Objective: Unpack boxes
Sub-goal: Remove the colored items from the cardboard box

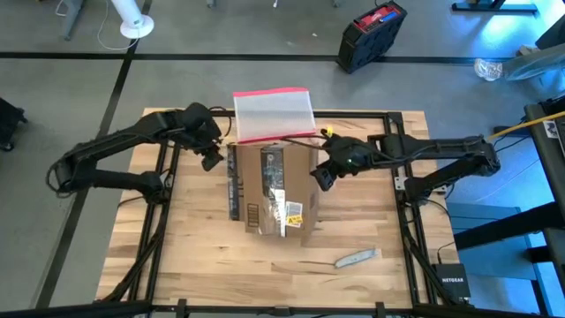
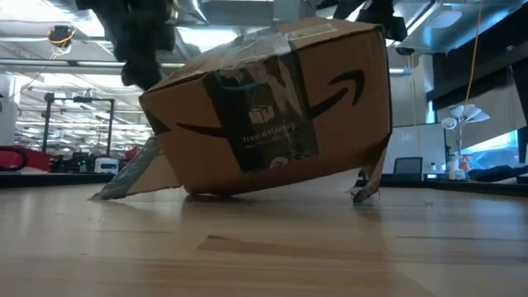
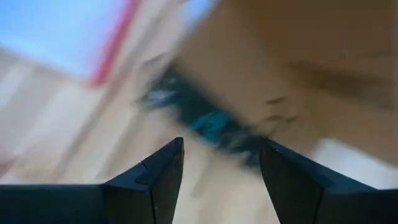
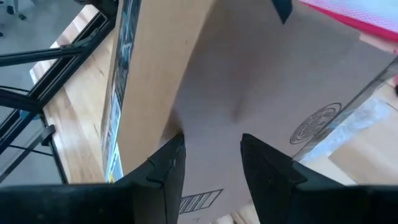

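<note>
You are looking at a robotics lab or workshop. The wooden surface [image 1: 203, 256] sits in a black metal frame [image 1: 402, 190] on a grey concrete floor [image 1: 221, 53] marked with dark tape lines. Beyond it, the low view shows you exposed ceiling ducts [image 2: 223, 10], strip lights and workstations with monitors [image 2: 407, 166].

On the box [image 2: 272, 107] before me, I read "free delivery" on its black tape strip [image 2: 268, 120], beside the smile-arrow logo [image 2: 342, 89].
</note>
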Motion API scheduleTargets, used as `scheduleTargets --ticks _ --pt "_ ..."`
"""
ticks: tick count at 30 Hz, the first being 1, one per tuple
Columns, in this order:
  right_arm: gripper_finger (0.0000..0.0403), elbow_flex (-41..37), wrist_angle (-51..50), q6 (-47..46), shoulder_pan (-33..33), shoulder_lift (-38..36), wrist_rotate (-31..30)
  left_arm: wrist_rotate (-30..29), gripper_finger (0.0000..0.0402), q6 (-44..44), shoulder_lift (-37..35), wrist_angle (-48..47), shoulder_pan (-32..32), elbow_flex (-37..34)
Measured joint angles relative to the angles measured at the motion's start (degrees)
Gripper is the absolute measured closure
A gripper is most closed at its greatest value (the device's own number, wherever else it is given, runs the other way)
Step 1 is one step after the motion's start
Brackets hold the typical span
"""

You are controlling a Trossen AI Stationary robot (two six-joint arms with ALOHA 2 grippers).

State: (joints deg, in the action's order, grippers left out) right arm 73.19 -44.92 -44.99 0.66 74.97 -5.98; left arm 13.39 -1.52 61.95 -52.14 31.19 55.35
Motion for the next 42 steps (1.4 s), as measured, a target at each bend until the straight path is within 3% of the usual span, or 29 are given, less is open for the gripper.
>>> scheduleTargets --ticks 4,8,11,13,25,37,42 --pt "0.0254 0.00 0.09 0.48 -2.71 0.30 0.55 12.21 0.0204 -5.13 0.90 5.96 -1.71 -0.76" --pt "0.0254 -0.02 0.62 1.56 -5.18 0.57 1.17 13.30 0.0204 -9.31 5.33 10.12 -2.36 -2.25" --pt "0.0254 -0.02 1.36 1.67 -6.48 0.94 2.54 20.32 0.0204 -12.31 8.68 17.08 -2.37 -4.16" --pt "0.0254 -0.04 0.86 1.79 -7.24 1.46 4.18 21.87 0.0204 -14.75 10.23 20.07 -2.46 -5.03" --pt "0.0254 -4.26 10.28 -1.01 -6.90 3.02 9.29 22.11 0.0204 -18.27 11.39 27.91 -1.75 -5.32" --pt "0.0254 -1.99 15.66 -1.44 -6.47 -0.41 10.15 30.83 0.0204 -23.63 7.78 30.69 -1.85 -5.03" --pt "0.0254 0.37 14.73 -1.11 -6.29 -0.74 10.63 31.94 0.0204 -23.86 5.67 30.60 -1.82 -3.86"
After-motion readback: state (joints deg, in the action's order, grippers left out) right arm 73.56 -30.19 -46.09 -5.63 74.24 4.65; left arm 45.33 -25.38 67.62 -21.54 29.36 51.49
